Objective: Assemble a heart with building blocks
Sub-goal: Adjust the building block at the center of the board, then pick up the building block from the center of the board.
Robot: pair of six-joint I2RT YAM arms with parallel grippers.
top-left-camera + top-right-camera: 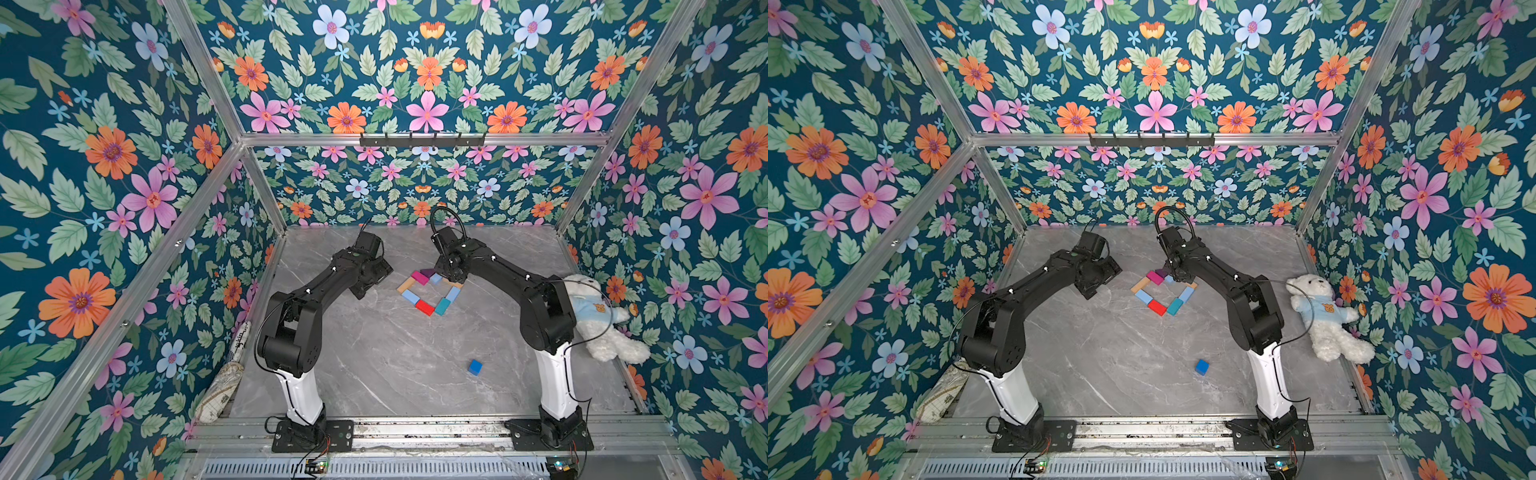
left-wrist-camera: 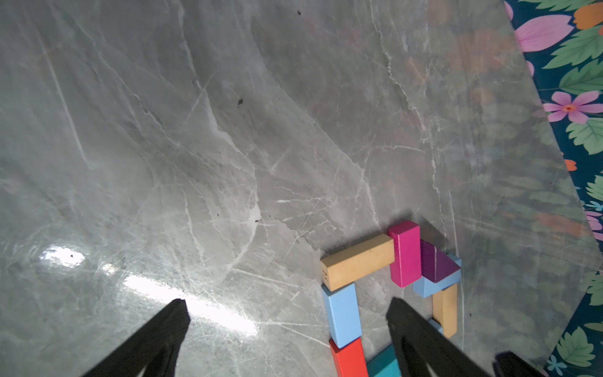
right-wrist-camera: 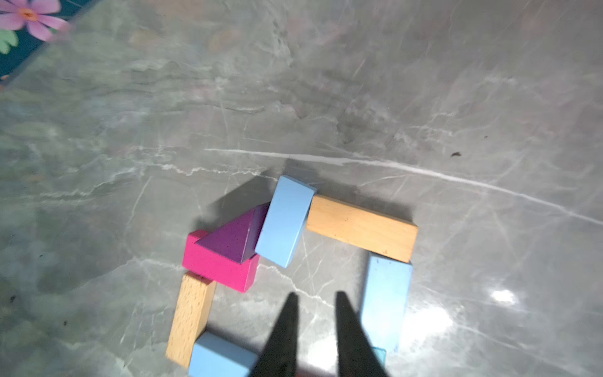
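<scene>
The heart (image 1: pixel 424 307) is a hollow outline of building blocks lying mid-table in both top views. In the right wrist view a light blue block (image 3: pixel 284 222) leans tilted against the purple triangle (image 3: pixel 235 240), which stands between it and a magenta block (image 3: pixel 218 267). Tan blocks (image 3: pixel 362 227) adjoin them. My right gripper (image 3: pixel 315 293) hovers over the heart's hollow near the notch, open a little with nothing between its fingers. My left gripper (image 2: pixel 287 302) stands wide open and empty beside the heart's left side. A loose blue block (image 1: pixel 475 367) lies apart, nearer the front.
A white plush bear (image 1: pixel 598 320) lies against the right wall behind the right arm. A rolled patterned cloth (image 1: pixel 220 390) sits at the front left edge. Flowered walls close in the marble table (image 1: pixel 374 353) on three sides.
</scene>
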